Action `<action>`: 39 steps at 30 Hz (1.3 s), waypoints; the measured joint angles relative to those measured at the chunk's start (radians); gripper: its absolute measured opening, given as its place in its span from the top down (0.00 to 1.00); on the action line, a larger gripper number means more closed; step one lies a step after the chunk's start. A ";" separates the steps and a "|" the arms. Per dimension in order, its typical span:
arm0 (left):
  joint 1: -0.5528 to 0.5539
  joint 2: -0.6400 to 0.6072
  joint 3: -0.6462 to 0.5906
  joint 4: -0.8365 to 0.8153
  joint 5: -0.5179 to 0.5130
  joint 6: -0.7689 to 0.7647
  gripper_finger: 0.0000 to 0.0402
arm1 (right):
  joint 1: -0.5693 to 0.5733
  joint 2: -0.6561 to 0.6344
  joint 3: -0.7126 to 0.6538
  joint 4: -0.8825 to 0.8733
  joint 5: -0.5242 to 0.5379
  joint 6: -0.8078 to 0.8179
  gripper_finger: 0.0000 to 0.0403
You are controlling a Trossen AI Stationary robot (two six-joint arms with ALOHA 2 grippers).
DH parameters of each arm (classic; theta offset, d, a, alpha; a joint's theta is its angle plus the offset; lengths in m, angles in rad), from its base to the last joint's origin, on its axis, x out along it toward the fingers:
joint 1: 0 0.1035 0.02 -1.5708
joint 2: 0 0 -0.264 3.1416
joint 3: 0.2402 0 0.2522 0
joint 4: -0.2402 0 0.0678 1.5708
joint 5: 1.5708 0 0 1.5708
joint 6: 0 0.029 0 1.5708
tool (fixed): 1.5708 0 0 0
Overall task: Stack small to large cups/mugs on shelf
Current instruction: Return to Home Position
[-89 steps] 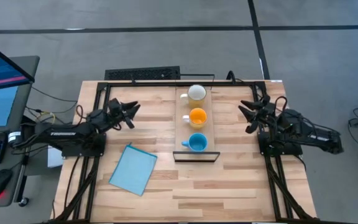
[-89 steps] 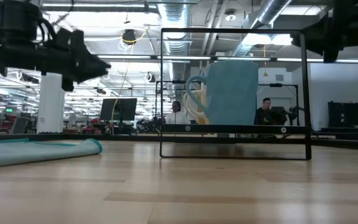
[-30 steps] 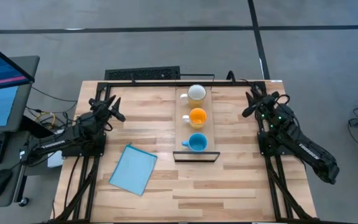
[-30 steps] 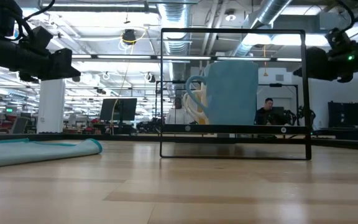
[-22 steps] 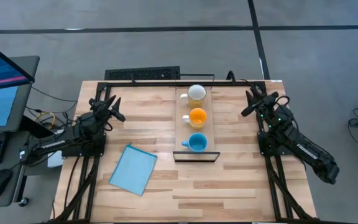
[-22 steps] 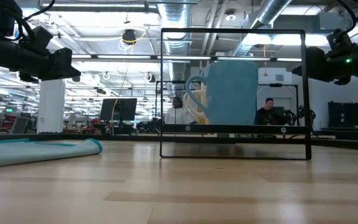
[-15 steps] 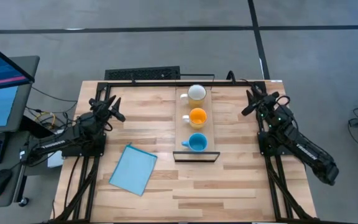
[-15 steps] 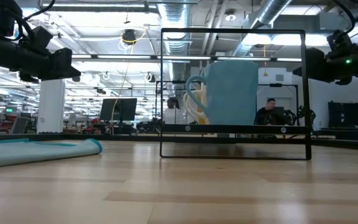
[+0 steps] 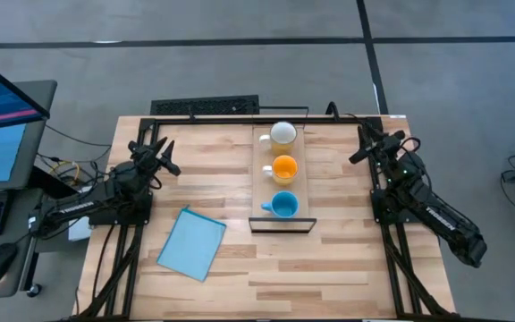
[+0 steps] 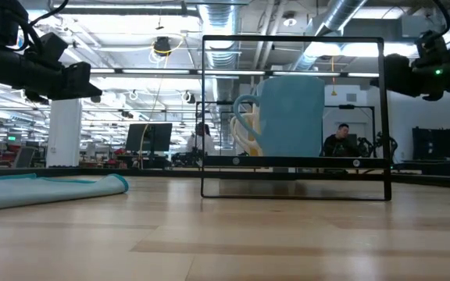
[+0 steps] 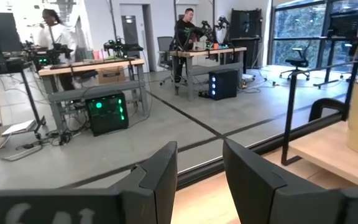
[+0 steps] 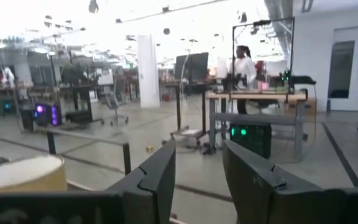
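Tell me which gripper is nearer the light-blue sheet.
Left. The left gripper hangs over the left side of the table, just farther back than the light-blue sheet. The right gripper is at the opposite side, beyond the shelf.

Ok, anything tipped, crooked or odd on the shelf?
Nothing stands out. The yellow mug, orange mug and blue mug stand upright in line on the shelf, handles all one way. Left gripper and right gripper are open, clear of them. The light-blue sheet lies angled.
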State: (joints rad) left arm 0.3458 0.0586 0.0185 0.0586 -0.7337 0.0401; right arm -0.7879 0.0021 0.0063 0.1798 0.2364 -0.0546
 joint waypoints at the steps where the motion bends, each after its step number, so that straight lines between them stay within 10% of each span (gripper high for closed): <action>1: 0.000 0.000 0.000 0.000 0.007 0.007 0.70 | 0.000 0.000 0.000 -0.009 0.002 -0.002 0.61; 39: 0.000 0.000 0.000 0.001 0.040 0.001 0.70 | 0.001 0.025 0.001 -0.134 0.008 0.002 0.61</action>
State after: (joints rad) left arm 0.3454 0.0582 0.0181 0.0593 -0.6941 0.0406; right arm -0.7872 0.0269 0.0071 0.0460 0.2440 -0.0528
